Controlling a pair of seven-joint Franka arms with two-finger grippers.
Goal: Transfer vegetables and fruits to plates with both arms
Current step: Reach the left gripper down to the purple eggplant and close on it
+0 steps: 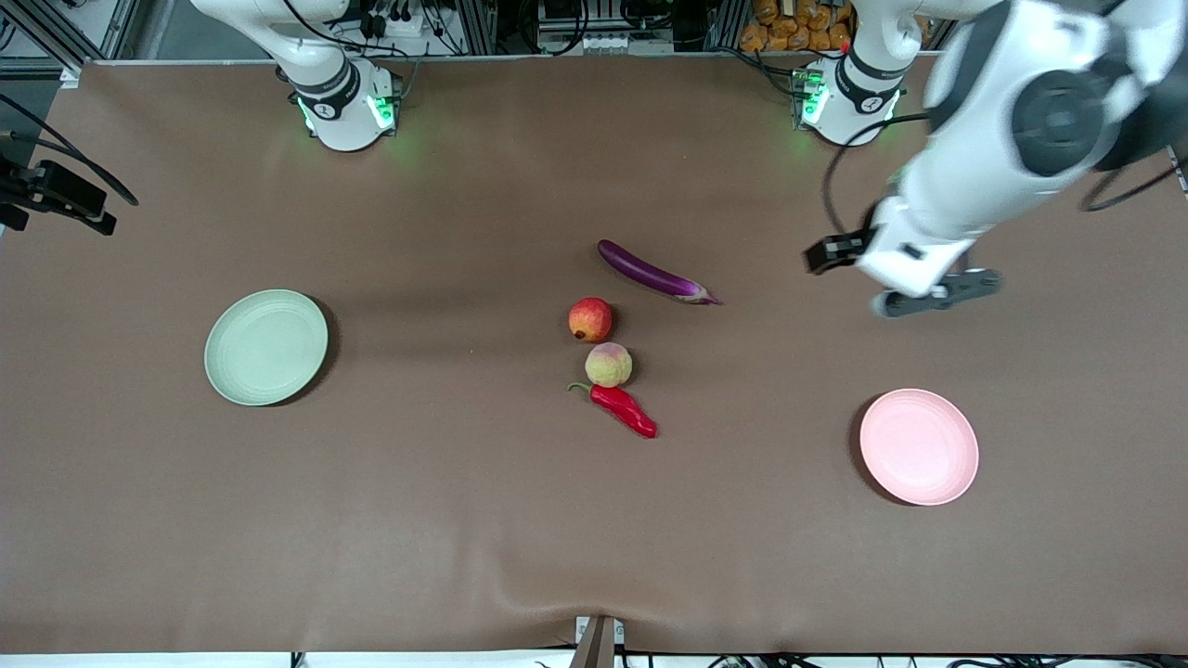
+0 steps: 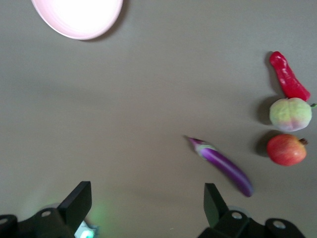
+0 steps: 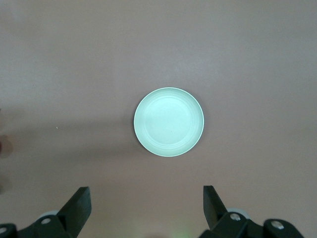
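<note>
Hovering high, both arms are out over the brown table (image 1: pixel 464 520) and nothing has been picked up yet, so we judge ourselves at the very opening step: approach and choose a first piece. Our left gripper (image 2: pixel 147 201) hangs over the bare cloth toward the left arm's end of the table, jaws spread wide and empty. In its wrist view the purple eggplant (image 2: pixel 223 166) lies closest to the fingers. Our right gripper (image 3: pixel 146 202) is at the left edge of the front view, and its wrist camera shows its fingers wide apart too, holding nothing, looking straight down on the pale green plate (image 3: pixel 169 122).

All four pieces sit in the middle of the table. The eggplant (image 1: pixel 654 273) lies farthest from the front camera. Then come the red pomegranate-like fruit (image 1: pixel 590 319), the peach (image 1: pixel 608 364) just beside it, and the red chili pepper (image 1: pixel 624 409) nearest the camera. The chili's green stem seems to touch the peach, though we can't be sure. The green plate (image 1: pixel 266 347) waits toward the right arm's end, the pale pink plate (image 1: pixel 919 446) toward the left arm's end. Both are empty.

Next, we reckon, the left gripper should swing over the eggplant, turn its jaws across the slim body, and descend. The right arm needs to travel from the green plate to the fruit cluster.
</note>
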